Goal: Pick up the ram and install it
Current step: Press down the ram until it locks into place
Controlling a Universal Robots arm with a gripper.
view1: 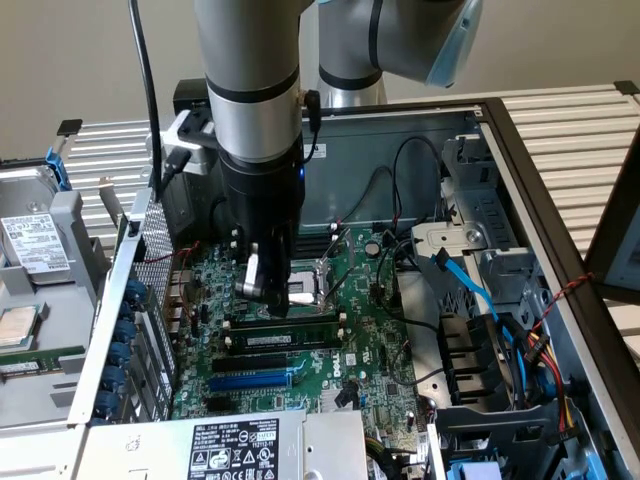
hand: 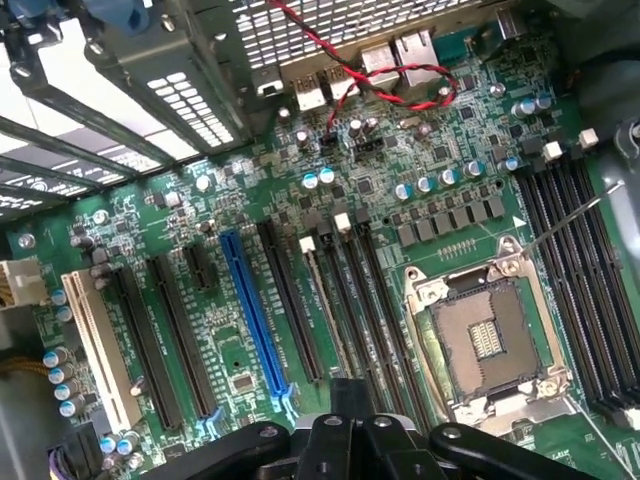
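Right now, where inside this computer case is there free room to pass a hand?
Some room lies over the CPU socket, between the gripper and the black cables. It is crowded toward the exterior view's right, where the blue cables run beside the drive cage.

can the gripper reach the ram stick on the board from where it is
Probably yes: the shut gripper hangs just above the ram stick, with nothing showing between them.
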